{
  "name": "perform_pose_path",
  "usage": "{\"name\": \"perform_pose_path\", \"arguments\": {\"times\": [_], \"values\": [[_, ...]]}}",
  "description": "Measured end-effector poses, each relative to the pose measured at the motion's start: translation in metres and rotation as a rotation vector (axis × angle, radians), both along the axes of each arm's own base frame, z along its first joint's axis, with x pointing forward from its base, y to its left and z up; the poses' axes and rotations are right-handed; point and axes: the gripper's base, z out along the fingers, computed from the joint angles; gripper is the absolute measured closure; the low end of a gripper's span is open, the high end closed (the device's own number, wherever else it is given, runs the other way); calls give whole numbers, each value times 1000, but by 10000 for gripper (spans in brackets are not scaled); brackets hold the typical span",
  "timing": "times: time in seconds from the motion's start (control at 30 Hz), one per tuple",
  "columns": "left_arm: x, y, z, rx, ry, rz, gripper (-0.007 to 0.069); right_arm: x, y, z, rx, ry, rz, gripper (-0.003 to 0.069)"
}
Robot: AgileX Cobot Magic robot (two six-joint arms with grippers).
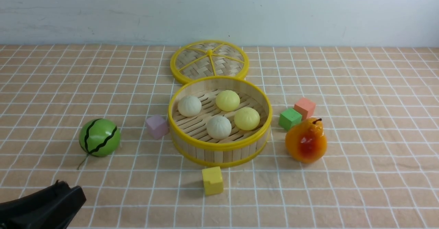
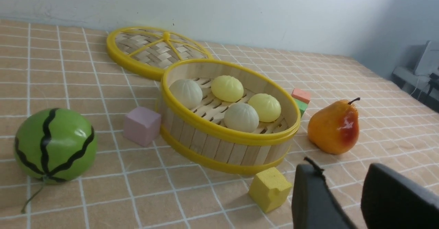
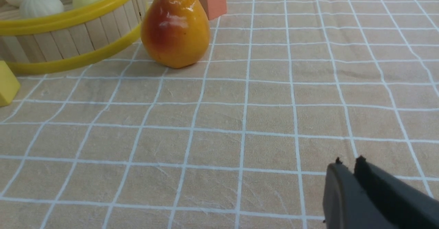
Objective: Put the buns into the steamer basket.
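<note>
The steamer basket (image 1: 219,147) stands mid-table, bamboo-slatted with yellow rims. On its slatted floor lie two off-white buns (image 1: 189,105) (image 1: 218,126) and two pale yellow buns (image 1: 227,100) (image 1: 246,118). All of them also show in the left wrist view, inside the basket (image 2: 226,133). My left gripper (image 1: 70,192) is raised at the near left corner, far from the basket; its fingers (image 2: 343,170) stand apart with only cloth between them. My right gripper (image 3: 349,162) hovers over bare cloth, near side of the pear, fingertips together and holding nothing. It is out of the front view.
The flat woven lid (image 1: 209,60) lies behind the basket, touching it. A green striped melon ball (image 1: 99,137) sits left, an orange pear (image 1: 306,140) right. Cubes surround the basket: purple (image 1: 156,126), yellow (image 1: 212,180), green (image 1: 289,118), salmon (image 1: 305,107).
</note>
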Motion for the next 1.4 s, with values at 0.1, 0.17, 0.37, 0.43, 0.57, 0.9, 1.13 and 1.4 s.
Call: {"name": "perform_pose_path", "arguments": {"times": [0.1,0.17,0.37,0.43,0.57,0.9,1.13,1.4], "values": [[0,1,-3,37,14,7,407,0,0,0,0,0,0,602],[1,2,-5,57,33,21,407,0,0,0,0,0,0,598],[1,5,-4,59,20,49,407,0,0,0,0,0,0,591],[0,9,-2,48,4,84,409,0,0,0,0,0,0,589],[-7,26,-1,-32,-44,250,426,0,0,0,0,0,0,582],[-28,42,-62,-73,159,487,638,0,0,0,0,-1,0,568],[-31,41,-73,-44,255,478,638,0,0,0,0,-2,0,562],[-31,41,-72,-43,251,478,638,0,0,0,1,-1,0,553]]}}
